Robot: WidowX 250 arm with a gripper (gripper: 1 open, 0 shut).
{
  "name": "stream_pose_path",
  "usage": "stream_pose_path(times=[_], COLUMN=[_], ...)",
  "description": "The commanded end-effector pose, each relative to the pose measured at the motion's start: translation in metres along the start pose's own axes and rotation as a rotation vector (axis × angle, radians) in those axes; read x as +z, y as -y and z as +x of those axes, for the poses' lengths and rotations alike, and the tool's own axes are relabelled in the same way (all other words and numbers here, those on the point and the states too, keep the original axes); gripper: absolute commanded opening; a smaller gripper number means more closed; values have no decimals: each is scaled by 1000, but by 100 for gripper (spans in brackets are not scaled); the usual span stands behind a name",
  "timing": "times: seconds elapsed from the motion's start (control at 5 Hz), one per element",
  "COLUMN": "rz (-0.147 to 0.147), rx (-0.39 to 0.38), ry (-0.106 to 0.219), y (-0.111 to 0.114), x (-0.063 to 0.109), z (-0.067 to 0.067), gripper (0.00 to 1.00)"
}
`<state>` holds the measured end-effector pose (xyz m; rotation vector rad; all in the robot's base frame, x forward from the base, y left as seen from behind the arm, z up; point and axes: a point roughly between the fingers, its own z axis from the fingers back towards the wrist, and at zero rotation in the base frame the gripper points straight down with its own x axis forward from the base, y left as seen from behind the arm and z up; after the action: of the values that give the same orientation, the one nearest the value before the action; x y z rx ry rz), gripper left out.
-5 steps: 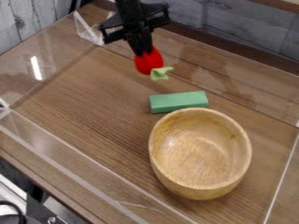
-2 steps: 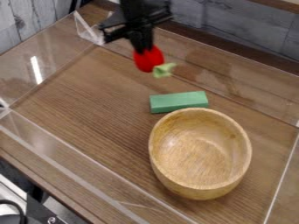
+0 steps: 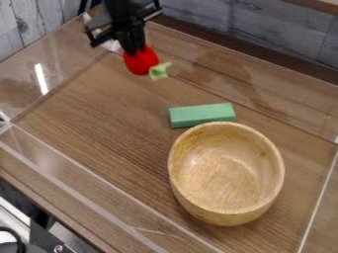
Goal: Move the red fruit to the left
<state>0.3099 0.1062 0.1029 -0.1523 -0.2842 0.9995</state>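
The end effector is gripping the red fruit near the tabletop's far-left edge; it is looking light and rigid, best held across its round body.

Only one view was given. The camera sat above the table and off one corner, looking down at a slant so the wood grain and the clear side walls ran diagonally across the picture. It stood fairly close: the wooden bowl filled much of the lower right, the green block lay near the middle, and the arm was cut off by the top edge. A grey plank wall closed the far side.
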Motion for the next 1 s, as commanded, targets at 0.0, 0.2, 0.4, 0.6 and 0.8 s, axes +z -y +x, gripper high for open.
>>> stream_pose_path(times=[0.0,0.2,0.4,0.6,0.8], rz=[-16,-5,3,6,14], rx=[31,86,133,199,272], ry=[54,70,60,47,40], y=[11,6,5,2,-4], x=[-4,-15,-15,-3,4], z=[-5,5,14,15,18], gripper=[0,100,0,0,0])
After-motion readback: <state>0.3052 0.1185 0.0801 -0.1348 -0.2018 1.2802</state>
